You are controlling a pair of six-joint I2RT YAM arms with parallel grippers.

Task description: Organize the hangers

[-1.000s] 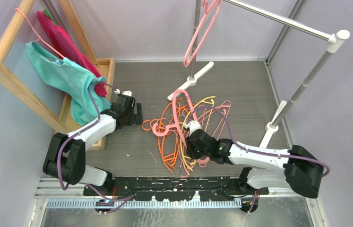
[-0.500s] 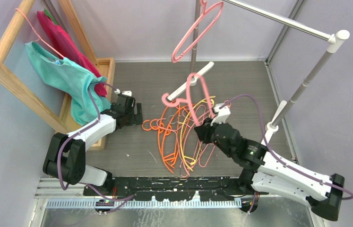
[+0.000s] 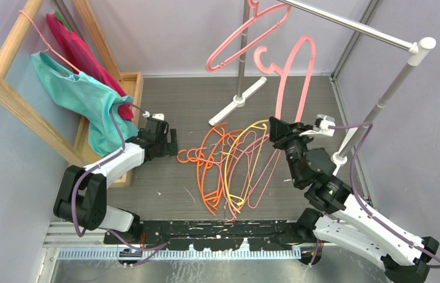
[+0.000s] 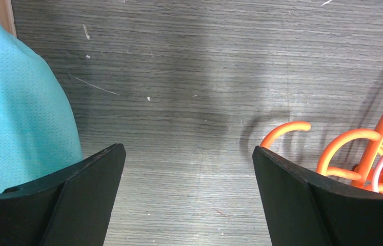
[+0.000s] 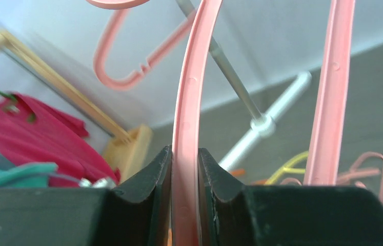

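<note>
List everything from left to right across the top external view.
Pale wooden frame → teal cloth → heap of orange, yellow and pink plastic hangers on the table → pink plastic hanger held aloft → white-capped metal rail post.

1. No text, label, brand, number or sign can be read in any of the 3 views.
2. The pink hanger (image 5: 186,128), close to the right wrist camera, shows only small round moulding dimples and no characters.
</note>
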